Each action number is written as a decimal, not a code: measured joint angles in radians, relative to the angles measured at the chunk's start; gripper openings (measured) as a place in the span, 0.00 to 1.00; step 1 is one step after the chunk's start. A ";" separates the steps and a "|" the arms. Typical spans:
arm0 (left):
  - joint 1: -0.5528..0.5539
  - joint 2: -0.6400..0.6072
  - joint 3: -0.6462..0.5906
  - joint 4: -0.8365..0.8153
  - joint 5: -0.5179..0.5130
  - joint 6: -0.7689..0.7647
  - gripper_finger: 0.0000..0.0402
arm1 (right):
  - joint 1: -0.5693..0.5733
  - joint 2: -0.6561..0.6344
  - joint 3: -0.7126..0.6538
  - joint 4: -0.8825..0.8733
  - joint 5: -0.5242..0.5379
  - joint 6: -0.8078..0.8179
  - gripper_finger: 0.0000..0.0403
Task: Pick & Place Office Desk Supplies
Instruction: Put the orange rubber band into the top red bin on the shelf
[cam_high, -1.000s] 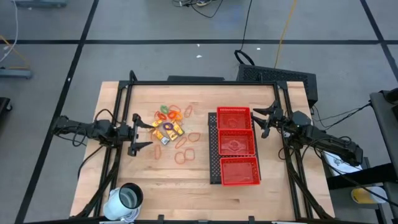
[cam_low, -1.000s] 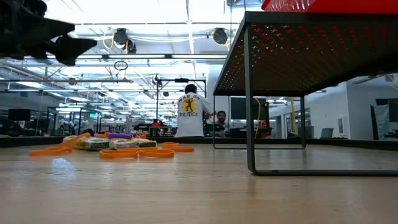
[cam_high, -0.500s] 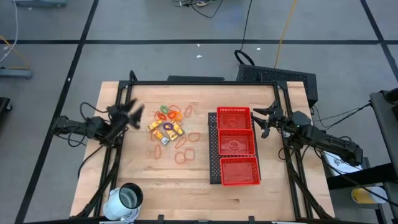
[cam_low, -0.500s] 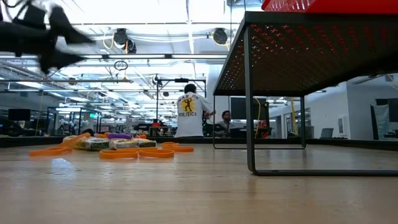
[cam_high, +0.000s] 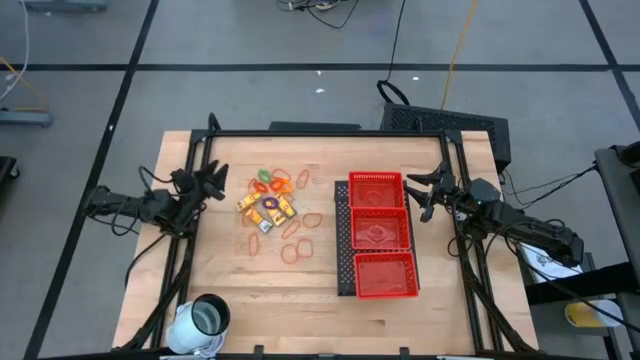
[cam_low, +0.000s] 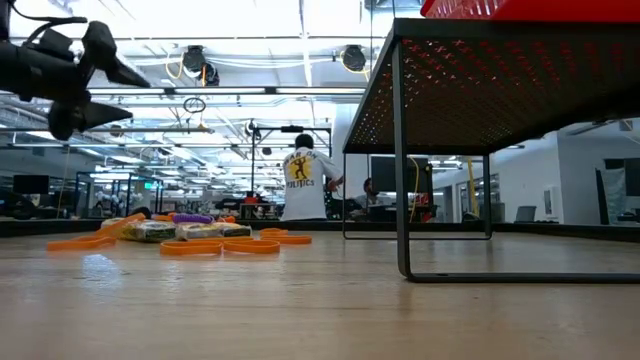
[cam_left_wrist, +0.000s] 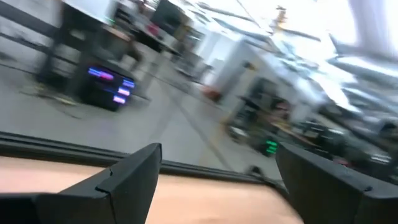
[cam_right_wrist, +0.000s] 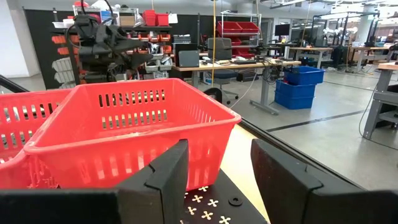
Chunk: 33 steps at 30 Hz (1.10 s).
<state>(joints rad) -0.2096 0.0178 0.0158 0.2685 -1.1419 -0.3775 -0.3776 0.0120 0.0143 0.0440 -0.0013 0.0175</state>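
Note:
The office desk supplies (cam_high: 273, 205) lie in a loose heap on the wooden table: orange rubber-band loops, small yellow packets, and tiny red, green and purple pieces. In the low view the supplies (cam_low: 190, 232) rest flat on the wood. My left gripper (cam_high: 215, 181) hovers open to their left, above the table, aimed slantwise toward the far edge. Its fingers (cam_left_wrist: 134, 180) have nothing between them. My right gripper (cam_high: 420, 195) stands open at the right side of the red tray (cam_high: 380, 235), also with nothing between its fingers (cam_right_wrist: 165, 174).
The red mesh three-compartment tray sits on a black stand (cam_low: 400, 150) right of the heap. A white cup (cam_high: 205, 318) stands at the near left corner. Black frame rails (cam_high: 190, 160) run along the table's sides. A person (cam_low: 303, 185) stands in the room beyond.
My left gripper has swung from pointing at the heap toward the table's far edge and has rolled about its own line. It has moved mostly toward the far edge and stays open. The supplies and my right gripper have not moved.

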 joint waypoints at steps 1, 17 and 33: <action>0.007 0.012 0.000 0.005 0.047 -0.042 0.81 | 0.000 0.000 0.000 0.000 0.000 0.000 0.41; 0.241 0.806 0.355 -0.600 0.542 -0.803 0.81 | 0.000 0.000 0.000 0.000 0.000 0.000 0.41; 0.471 1.148 0.414 -0.494 0.732 -0.781 0.81 | 0.000 0.000 0.000 0.000 0.000 0.000 0.41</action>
<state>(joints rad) 0.2618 1.1663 0.4301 -0.2251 -0.4099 -1.1589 -0.3776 0.0120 0.0143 0.0441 -0.0013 0.0177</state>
